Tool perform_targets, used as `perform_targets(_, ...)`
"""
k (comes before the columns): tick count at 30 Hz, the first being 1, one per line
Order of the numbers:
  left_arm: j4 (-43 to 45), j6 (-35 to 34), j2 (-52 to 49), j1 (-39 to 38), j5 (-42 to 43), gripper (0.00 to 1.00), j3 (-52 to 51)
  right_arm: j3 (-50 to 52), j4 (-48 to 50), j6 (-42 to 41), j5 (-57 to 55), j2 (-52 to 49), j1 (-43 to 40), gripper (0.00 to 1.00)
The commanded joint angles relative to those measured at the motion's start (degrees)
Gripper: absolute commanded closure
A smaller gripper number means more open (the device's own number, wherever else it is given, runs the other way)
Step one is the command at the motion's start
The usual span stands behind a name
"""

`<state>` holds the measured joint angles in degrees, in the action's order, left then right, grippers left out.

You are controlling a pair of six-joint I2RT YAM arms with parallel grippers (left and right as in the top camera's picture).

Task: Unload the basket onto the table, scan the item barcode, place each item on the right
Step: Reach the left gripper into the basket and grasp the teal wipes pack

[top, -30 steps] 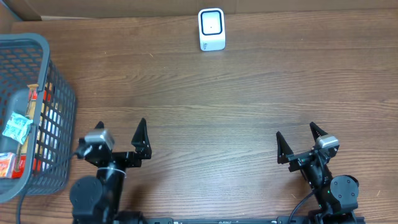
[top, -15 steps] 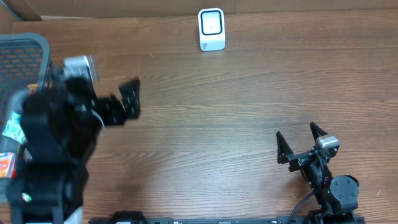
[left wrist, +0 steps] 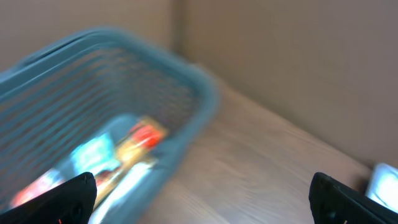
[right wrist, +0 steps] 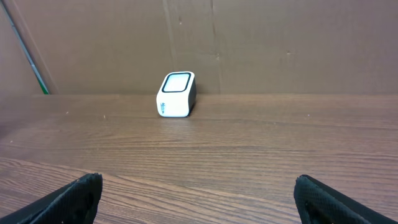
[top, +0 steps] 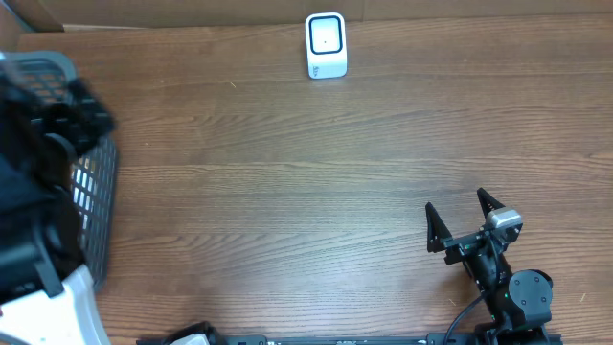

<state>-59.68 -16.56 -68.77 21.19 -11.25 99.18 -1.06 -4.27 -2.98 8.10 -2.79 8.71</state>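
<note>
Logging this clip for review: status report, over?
Left claw open, empty, aimed at basket. Right claw open, empty. Packets in basket, none picked. Nothing blocking scanner.

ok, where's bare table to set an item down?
Free: middle of the brown wooden tabletop, between white barcode scanner at back, blue-grey plastic basket at left, right gripper in front. Crowded: left edge, left arm over basket.

Table (top: 287, 182): matt wood-grain. Basket (left wrist: 155, 74): plastic mesh. Scanner (top: 326, 45): smooth white plastic w/ glossy face. Backdrop (right wrist: 298, 43): matt cardboard.
</note>
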Motion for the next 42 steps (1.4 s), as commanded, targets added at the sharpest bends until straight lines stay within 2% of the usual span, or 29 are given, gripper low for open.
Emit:
perform_targets(1, -0.50, -7.50, -3.02, 10.19, 0.17, 0.00, 1.22, 0.59, 0.26, -0.17, -0.39, 0.42, 0.33, 0.00)
perform_targets(6, 0.90, -6.84, -9.51, 22.34, 11.65, 0.00, 1.22, 0.59, 0.26, -0.17, -0.39, 0.42, 0.33, 0.00)
perform_targets(10, 1.25, -5.14, -16.87, 27.76, 17.27, 0.00, 1.22, 0.59, 0.26, -0.17, -0.39, 0.42, 0.33, 0.00)
perform_targets(17, -0.55, 0.04, -28.55, 30.56, 15.19, 0.00, 1.01, 0.59, 0.26, -0.17, -0.39, 0.42, 0.33, 0.00)
perform_targets(25, 2.23, 0.09, -38.51, 30.49, 10.51, 0.04, 0.26, 0.59, 0.26, -0.17, -0.39, 0.42, 0.33, 0.00)
perform_targets(37, 7.52, 0.48, -48.04, 28.57, 5.49, 0.07, 0.26, 0.59, 0.26, -0.17, -0.39, 0.42, 0.33, 0.00)
perform_targets(42, 9.27, -0.66, -50.93, 27.30, 4.57, 0.13, 0.26, 0.59, 0.26, -0.17, -0.39, 0.42, 0.33, 0.00)
